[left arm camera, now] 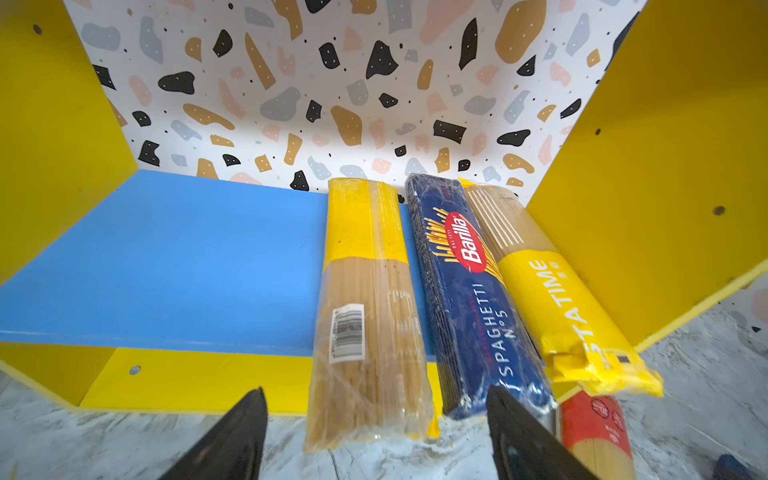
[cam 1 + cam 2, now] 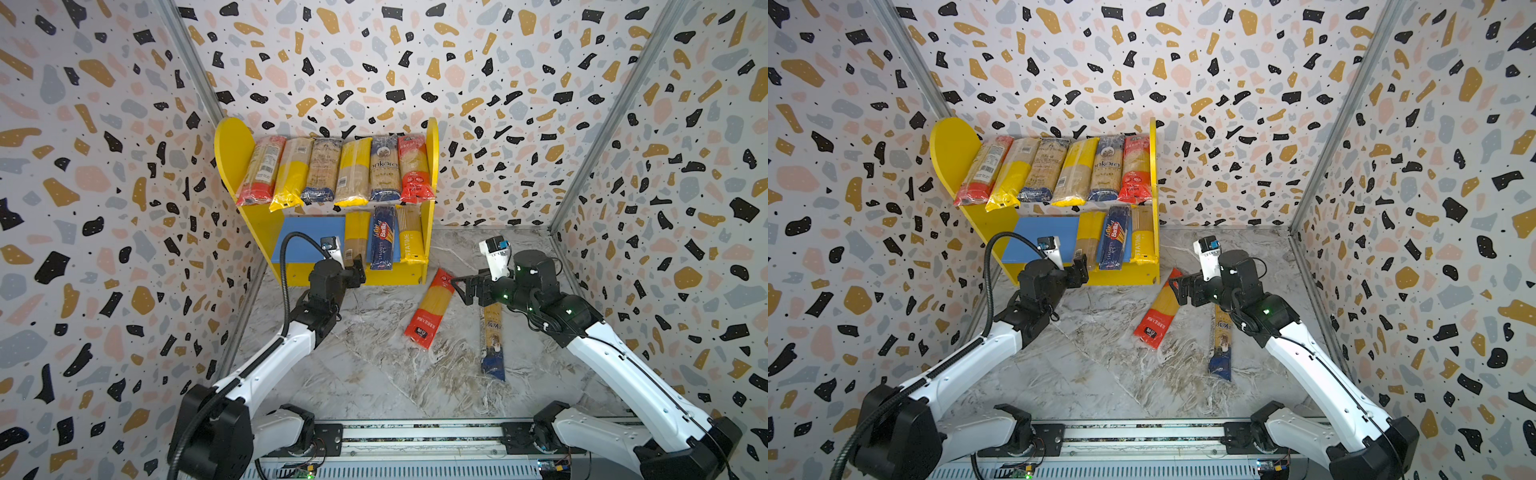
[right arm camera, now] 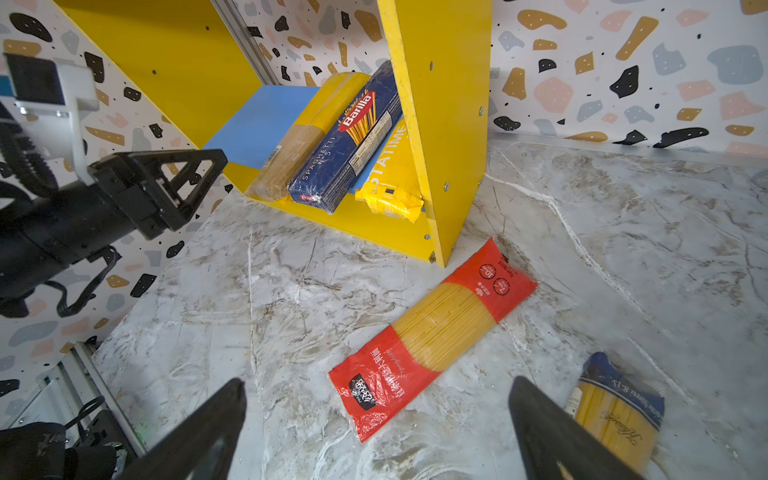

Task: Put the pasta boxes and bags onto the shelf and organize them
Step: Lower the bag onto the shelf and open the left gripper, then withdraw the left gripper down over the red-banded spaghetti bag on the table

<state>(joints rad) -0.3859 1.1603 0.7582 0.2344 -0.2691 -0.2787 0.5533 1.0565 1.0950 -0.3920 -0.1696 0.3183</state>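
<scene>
- Top views: the two-tier shelf with yellow round-topped side panels [image 2: 232, 158] stands at the back wall. Six long spaghetti packs [image 2: 332, 170] lie side by side on its upper board, hiding the board.
- The left gripper [image 2: 356, 265] is at the shelf's lower front edge.
- The right gripper [image 2: 459, 289] hangs over the marble-patterned tabletop [image 2: 365, 374]. A red-ended clear spaghetti bag [image 2: 434, 305] lies just below its fingertips, and a blue-ended bag [image 2: 492, 340] runs under its wrist.
- Terrazzo-print walls [image 2: 104, 166] close in three sides.
- Left wrist view: jaws wide, holding nothing. A clear bag with a yellow band [image 1: 365, 332] lies between the fingers, touching neither, on the blue lower board [image 1: 166, 257]. Past one finger lie a dark blue Barilla box [image 1: 469, 299] and a yellow-printed bag [image 1: 552, 307] against the side panel.
- Right wrist view: jaws wide, empty. The red-ended bag lies ahead; a finger cuts off the blue-ended bag.
</scene>
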